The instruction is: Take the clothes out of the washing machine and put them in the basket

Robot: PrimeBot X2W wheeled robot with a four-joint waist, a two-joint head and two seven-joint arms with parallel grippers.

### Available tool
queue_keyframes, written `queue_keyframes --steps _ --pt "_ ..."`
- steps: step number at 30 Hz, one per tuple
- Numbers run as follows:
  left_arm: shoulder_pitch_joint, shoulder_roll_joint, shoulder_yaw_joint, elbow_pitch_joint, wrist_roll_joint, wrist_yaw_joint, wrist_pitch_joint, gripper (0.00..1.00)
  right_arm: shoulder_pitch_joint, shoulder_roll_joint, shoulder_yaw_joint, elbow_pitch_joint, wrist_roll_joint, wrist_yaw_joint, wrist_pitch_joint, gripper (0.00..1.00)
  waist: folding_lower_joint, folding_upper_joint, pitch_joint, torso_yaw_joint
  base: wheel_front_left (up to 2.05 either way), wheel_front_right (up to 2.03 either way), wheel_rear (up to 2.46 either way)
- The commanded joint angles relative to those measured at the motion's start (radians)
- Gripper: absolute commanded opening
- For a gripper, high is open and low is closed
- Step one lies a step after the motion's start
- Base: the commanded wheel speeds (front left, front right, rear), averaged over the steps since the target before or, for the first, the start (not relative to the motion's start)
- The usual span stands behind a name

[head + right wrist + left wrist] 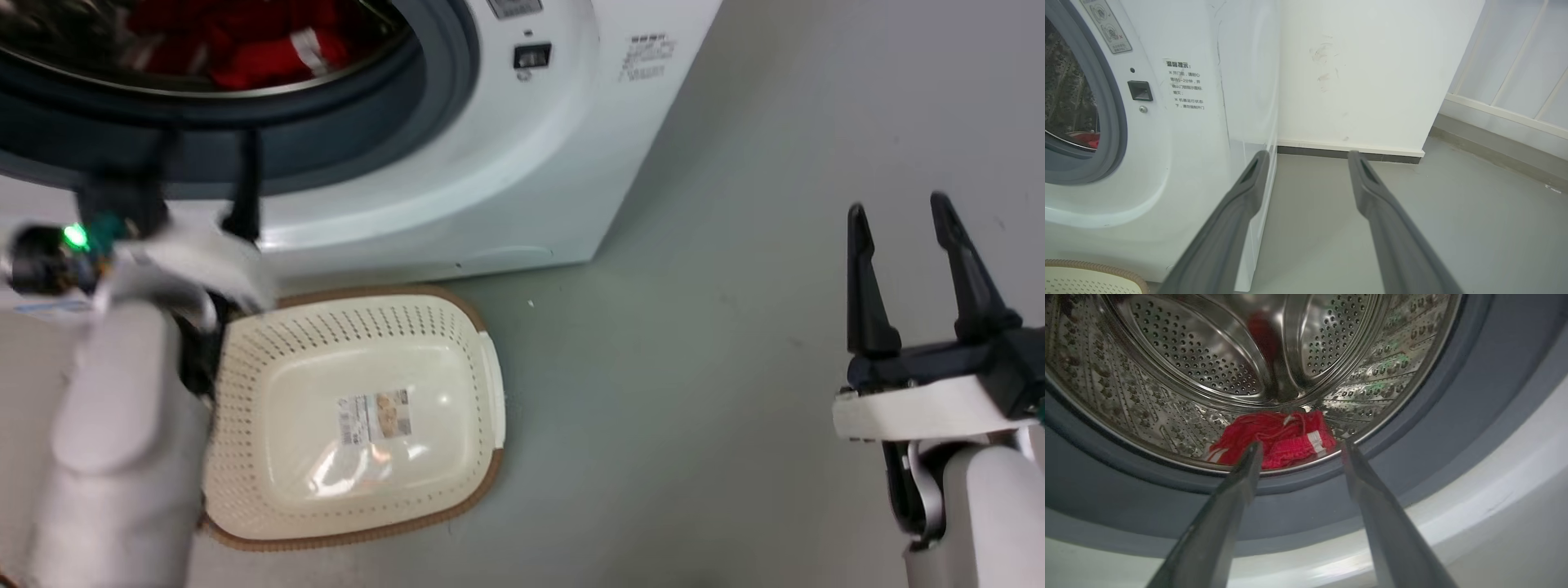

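The left wrist view looks straight into the washing machine (1515, 465). Its steel drum (1188, 355) is shiny and pierced with rows of small holes. The clothes (1278, 441) lie in a crumpled red heap with white stripes at the drum's bottom front, just behind the smooth grey rubber gasket (1453, 396). The left gripper (1301, 447) is spread, and its long dark fingers frame the heap without pinching it.

The head view adds the basket (482, 482), a rounded rectangle of cream plastic with perforated walls and a brown woven-look rim. It sits on the grey floor (694, 367) close against the machine's white front, with a paper label (374, 416) on its glossy bottom. The right gripper (898, 204) hangs well to the right over the floor, fingers apart and holding nothing.

The right wrist view shows a square black latch slot (1140, 90) and the scuffed white wall (1363, 81).
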Motion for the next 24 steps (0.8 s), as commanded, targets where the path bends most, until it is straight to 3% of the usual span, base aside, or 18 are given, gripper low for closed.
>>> queue_keyframes --steps 1,5,13,24 --pt "-0.09 0.03 -0.001 0.052 -0.023 -0.004 0.053 1.0 -0.036 0.002 0.01 -0.022 0.009 -0.001 -0.002 1.0 -0.0002 0.0 0.108 -0.061 0.0 0.0 0.0" --pt "-0.294 0.106 -0.032 0.145 -0.056 -0.005 0.187 1.0 -0.068 0.002 0.033 -0.057 0.029 -0.001 -0.002 1.0 -0.0002 0.0 0.164 -0.103 0.0 0.0 0.0" --pt "-0.588 0.251 -0.193 0.257 -0.161 -0.006 0.496 1.0 -0.089 0.003 0.071 -0.101 0.078 -0.001 -0.002 1.0 -0.0002 0.0 0.247 -0.188 0.0 0.0 0.0" --pt "-0.8 0.4 -0.299 0.336 -0.297 -0.007 0.825 1.0 -0.089 0.003 0.157 -0.13 0.139 -0.001 -0.002 1.0 -0.0002 0.0 0.326 -0.306 0.0 0.0 0.0"
